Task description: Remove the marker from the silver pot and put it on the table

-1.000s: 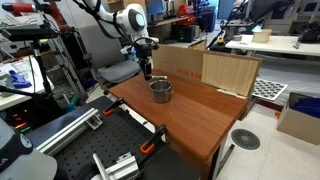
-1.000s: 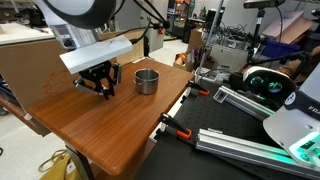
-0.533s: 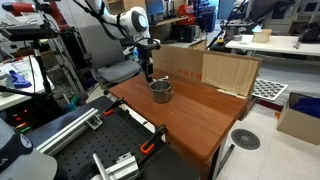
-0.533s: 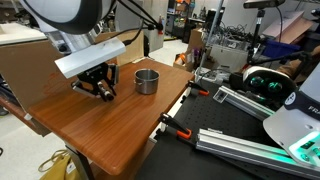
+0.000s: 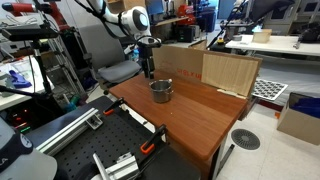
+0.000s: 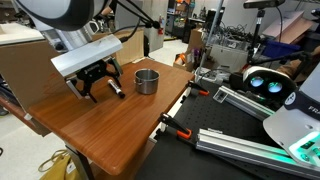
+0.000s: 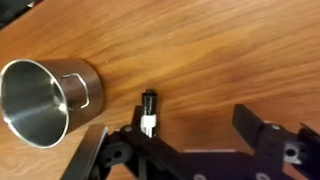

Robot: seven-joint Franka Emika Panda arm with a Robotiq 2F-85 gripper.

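Observation:
The marker [image 7: 148, 112], dark with a white band, lies on the reddish-brown table [image 7: 210, 45] just beside the silver pot [image 7: 45, 100]. Its lower end is hidden behind my gripper [image 7: 175, 140], which hovers above it, open, with the jaws spread wide and nothing between them. In an exterior view the marker [image 6: 117, 89] rests on the table [image 6: 115, 130] under the gripper [image 6: 100, 86], a short way from the pot [image 6: 147, 81]. In an exterior view the gripper [image 5: 148, 70] hangs just behind the pot [image 5: 160, 91]; the marker's white end shows over the pot's rim there.
Cardboard boxes [image 5: 210, 68] stand along the table's far edge. A black metal-railed bench [image 6: 240, 130] with clamps borders the table's near side. White desks and lab clutter lie further back.
The jaws have gone from shut on the marker to wide open. The marker now lies free on the table beside the pot. The gripper has stayed at about the same height.

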